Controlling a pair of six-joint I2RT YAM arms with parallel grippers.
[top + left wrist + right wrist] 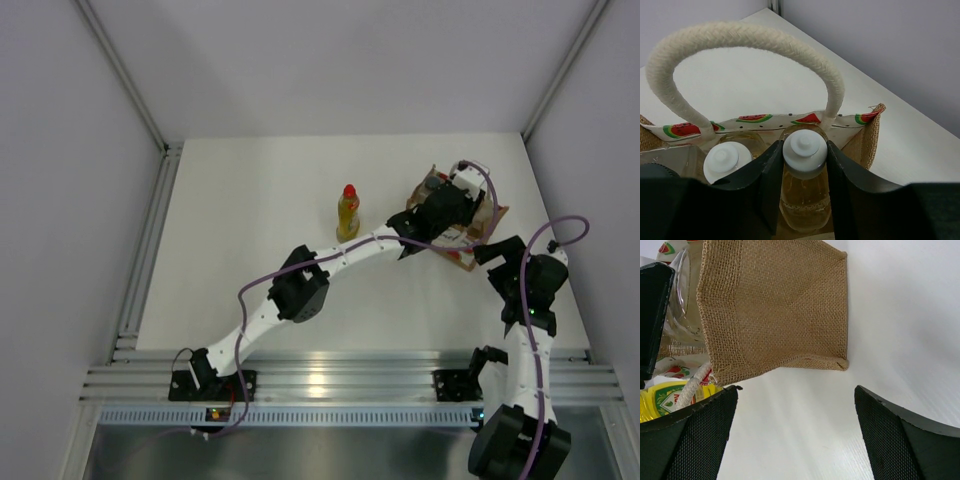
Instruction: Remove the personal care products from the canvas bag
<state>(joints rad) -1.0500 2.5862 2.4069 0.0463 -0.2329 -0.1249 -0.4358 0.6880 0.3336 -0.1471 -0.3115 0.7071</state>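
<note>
At centre-left of the overhead view, the yellow squeeze bottle with the red cap (347, 213) stands upright on the white tabletop (250, 200), already out and apart from the tan burlap canvas bag with watermelon-print sides (488, 222). The bag sits at the upper right, near the tabletop's far right corner.

My left gripper (803, 146) is down in the bag's mouth. Across the left wrist view from left to right comes first a clear container with a dark cap at lower left, then a white-capped amber bottle (727, 161). At centre is the amber see-through bottle with the round white cap (805, 200), and my fingers (765, 180) pinch it on both sides just under the cap.

I judge this bottle to be light, rigid plastic, part-filled with liquid and smooth enough to slip. The ledge under the cap looks like the safest hold. The bag is soft and light and could ride up with the bottle.

The looped cream rope handle (740, 37) arches up from the far wall just behind the bottle. The neighbouring bottle sits close against the finger at frame left. Straight up looks like the clearest way out.

My right gripper (795, 435) is spread wide with nothing in it, low over bare tabletop beside the bag's burlap end wall. There is room to set things down left of the bag, around the yellow bottle.
</note>
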